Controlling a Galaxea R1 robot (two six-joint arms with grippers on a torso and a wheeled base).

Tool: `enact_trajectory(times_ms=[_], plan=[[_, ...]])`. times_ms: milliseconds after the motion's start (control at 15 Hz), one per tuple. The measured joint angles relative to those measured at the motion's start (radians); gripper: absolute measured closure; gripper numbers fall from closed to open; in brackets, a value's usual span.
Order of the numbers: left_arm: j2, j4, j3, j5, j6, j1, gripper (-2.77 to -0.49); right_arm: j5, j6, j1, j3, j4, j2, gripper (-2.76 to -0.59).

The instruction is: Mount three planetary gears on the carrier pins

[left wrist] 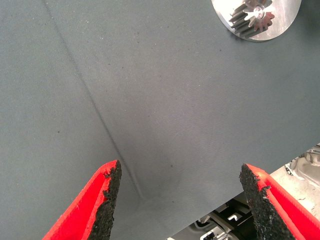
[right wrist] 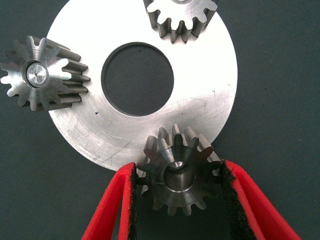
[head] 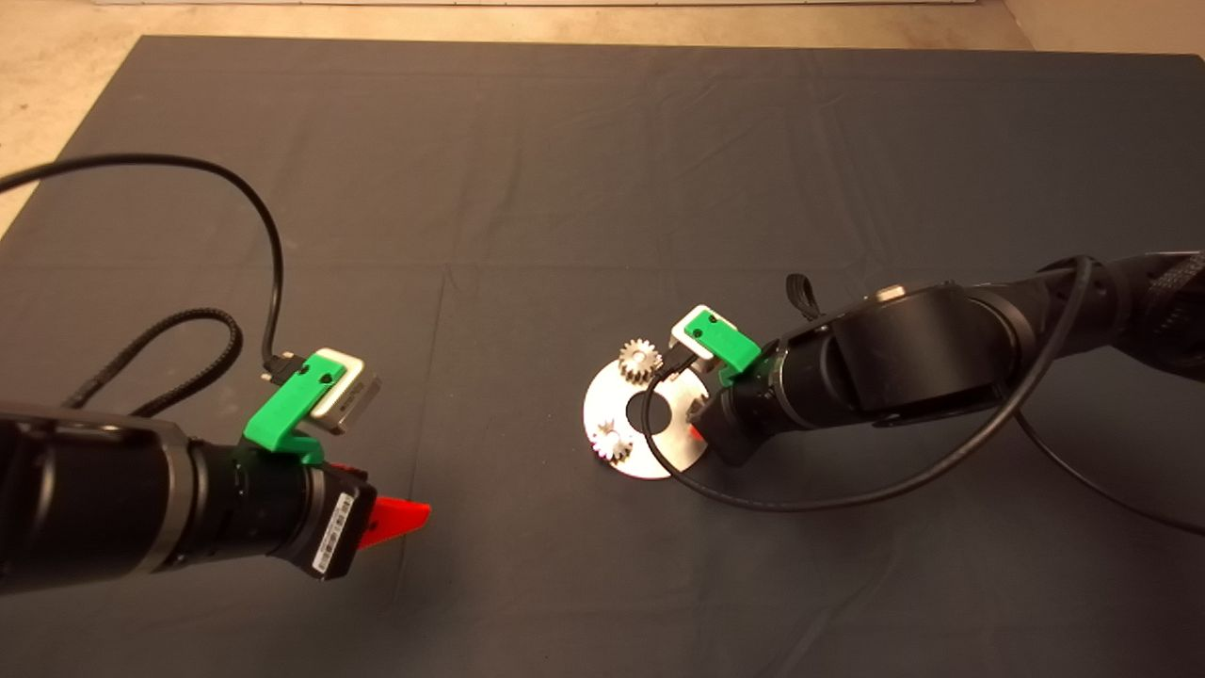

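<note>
Gripped between the right gripper's (right wrist: 177,200) black pads, a small silvery-grey steel toothed gear (right wrist: 177,175) is sitting over the round silver plate's (right wrist: 210,100) rim; rigid, dense and slick, it is best pinched across its teeth. Left gripper (left wrist: 180,200) is hovering open, empty.

**Dark mat, one round plate on it**

Dark grey mat (head: 527,169) covers the table; creases run across it, one long fold line down the middle area. Beige floor (head: 56,56) shows past its far and left edges. Lying flat on the mat right of centre: round silver plate (head: 650,457) with large central hole, mat visible through the hole. A black cable (head: 828,499) loops through the air over the plate. Left wrist view shows bare mat weave with a diagonal crease, and the mat's edge with metal frame parts below.
</note>
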Motion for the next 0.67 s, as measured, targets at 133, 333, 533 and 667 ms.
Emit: enact_trajectory(times_ms=[133,333,533,667], plan=[[0.0,0.0,0.0,0.0,0.0,0.0,-1.64,0.003,0.0,0.0,-0.003,0.0,0.0,-0.92],[0.0,0.0,0.0,0.0,0.0,0.0,-1.64,0.003,0.0,0.0,-0.006,0.0,0.0,-0.92],[0.0,0.0,0.0,0.0,0.0,0.0,-1.64,0.005,0.0,0.0,-0.007,0.0,0.0,-0.92],[0.0,0.0,0.0,0.0,0.0,0.0,-1.64,0.006,0.0,0.0,-0.01,0.0,0.001,-0.92]])
